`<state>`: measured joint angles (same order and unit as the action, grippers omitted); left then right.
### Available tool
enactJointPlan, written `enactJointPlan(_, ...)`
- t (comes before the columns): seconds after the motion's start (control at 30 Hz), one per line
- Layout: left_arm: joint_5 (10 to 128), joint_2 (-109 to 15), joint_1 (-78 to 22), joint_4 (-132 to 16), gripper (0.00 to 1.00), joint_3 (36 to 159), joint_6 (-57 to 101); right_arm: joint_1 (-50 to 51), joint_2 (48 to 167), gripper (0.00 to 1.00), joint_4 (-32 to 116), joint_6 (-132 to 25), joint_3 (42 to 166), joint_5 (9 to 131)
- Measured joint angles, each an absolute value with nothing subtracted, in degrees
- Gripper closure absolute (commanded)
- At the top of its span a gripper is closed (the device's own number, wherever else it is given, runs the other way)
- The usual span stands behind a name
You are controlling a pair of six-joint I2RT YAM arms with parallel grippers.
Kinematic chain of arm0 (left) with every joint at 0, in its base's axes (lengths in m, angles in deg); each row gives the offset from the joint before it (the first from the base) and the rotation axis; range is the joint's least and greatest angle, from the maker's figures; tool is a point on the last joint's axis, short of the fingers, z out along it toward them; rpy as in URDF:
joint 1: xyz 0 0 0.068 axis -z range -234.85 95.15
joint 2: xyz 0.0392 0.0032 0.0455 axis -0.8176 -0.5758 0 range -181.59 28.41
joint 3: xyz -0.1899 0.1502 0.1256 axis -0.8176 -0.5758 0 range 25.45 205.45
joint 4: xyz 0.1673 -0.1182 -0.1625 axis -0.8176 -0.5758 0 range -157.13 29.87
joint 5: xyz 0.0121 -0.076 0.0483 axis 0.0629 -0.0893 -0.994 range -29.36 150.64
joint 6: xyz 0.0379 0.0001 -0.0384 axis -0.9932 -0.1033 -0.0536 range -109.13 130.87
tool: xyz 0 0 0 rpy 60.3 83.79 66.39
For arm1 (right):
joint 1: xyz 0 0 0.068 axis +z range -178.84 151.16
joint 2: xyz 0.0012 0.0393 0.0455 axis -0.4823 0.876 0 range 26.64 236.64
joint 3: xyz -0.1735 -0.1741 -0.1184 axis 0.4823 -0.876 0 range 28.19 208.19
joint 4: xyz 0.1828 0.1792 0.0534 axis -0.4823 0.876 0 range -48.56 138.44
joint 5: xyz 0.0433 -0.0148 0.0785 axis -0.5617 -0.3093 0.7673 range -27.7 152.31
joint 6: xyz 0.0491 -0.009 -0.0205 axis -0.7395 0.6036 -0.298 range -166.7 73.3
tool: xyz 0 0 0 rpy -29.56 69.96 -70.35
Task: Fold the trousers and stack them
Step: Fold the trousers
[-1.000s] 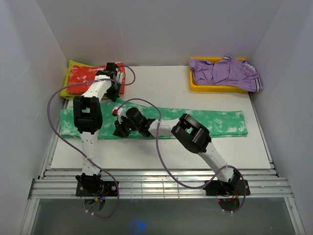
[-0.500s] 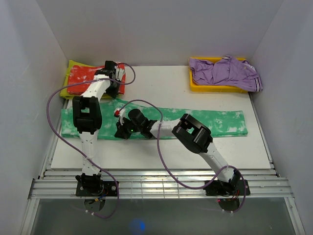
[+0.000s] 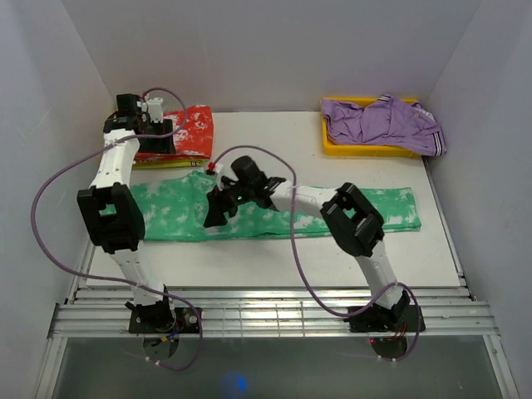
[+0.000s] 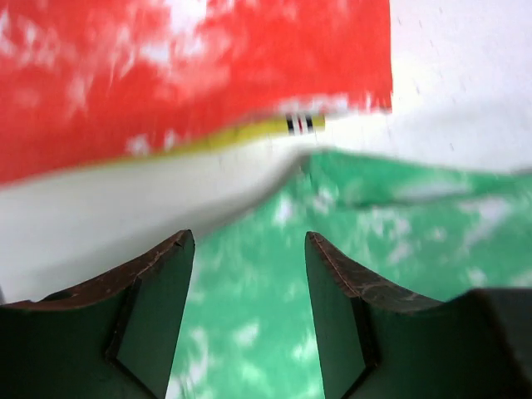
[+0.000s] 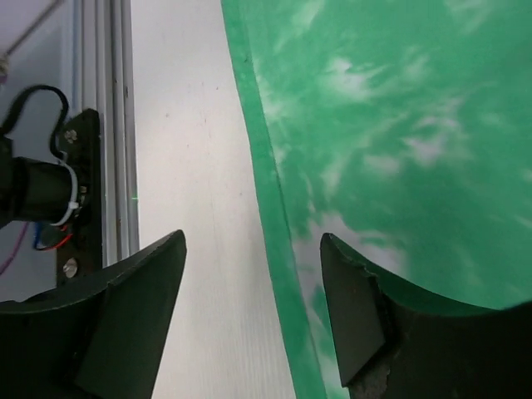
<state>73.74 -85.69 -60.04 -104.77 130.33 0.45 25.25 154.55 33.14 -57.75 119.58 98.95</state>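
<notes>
We count one pair of bright green cloth trousers with white tie-dye blotches (image 3: 170, 218), lying flat as a single long band across the middle of the white tabletop (image 3: 274, 141), from centre left to centre right of the top view. Because only one strip shows, we judge that the legs already lie one over the other, so the lengthwise fold looks done. The crosswise folds and the stacking remain, and the band is at full length. At upper left there is one folded red-and-white blotched garment (image 3: 179, 129) resting on one yellow cloth piece (image 4: 249, 133), which we take to be the stack the trousers will join. At upper right one purple garment (image 3: 382, 120) with white stripes at its end spills over one yellow tray (image 3: 366, 150). There are two arms. The left end effector (image 4: 248, 241) has its fingers spread with nothing between them, and it looks down on the upper left corner of the green cloth just beside the red garment. The right end effector (image 5: 252, 239) is likewise spread and empty above the near long edge of the trousers
</notes>
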Motion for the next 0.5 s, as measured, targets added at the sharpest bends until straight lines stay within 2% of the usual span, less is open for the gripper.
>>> enactJointPlan(0.2,82.38,-72.34,-68.43,-110.45,0.33,117.41,-2.83,9.1,135.87,0.32,44.97,-48.88,112.52,101.18)
enactJointPlan(0.33,84.76,-72.95,-72.17,-113.19,0.34,109.39,-4.73,-3.01,126.4,0.34,53.47,-39.09,104.78,99.32)
enactJointPlan(0.5,84.58,-78.02,-75.36,-114.98,0.35,104.6,-5.67,-13.13,124.76,0.35,62.21,-30.04,92.0,94.71)
